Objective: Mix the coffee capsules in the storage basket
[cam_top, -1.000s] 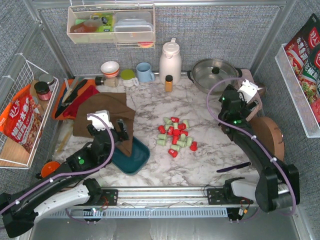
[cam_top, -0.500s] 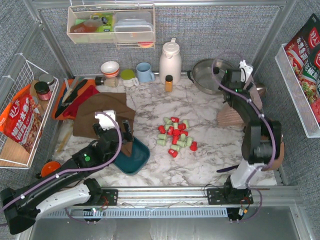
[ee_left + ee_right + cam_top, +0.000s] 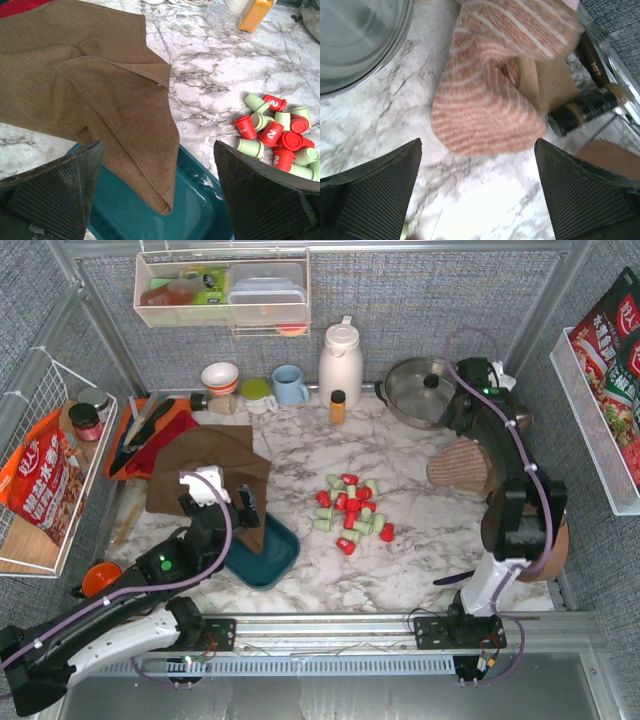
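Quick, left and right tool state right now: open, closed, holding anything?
Left tool: open, holding nothing, above the brown cloth and storage basket.
Right tool: open, holding nothing, above the striped cloth.

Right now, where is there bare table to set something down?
Bare marble: between the coffee capsules and the striped cloth, and from the capsules to the near rail. Crowded: the back-row cups, and the brown cloth overlapping the storage basket.

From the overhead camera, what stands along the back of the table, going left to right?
Red-and-white bowl → small green-topped container → blue mug → white jug → lidded steel pan.
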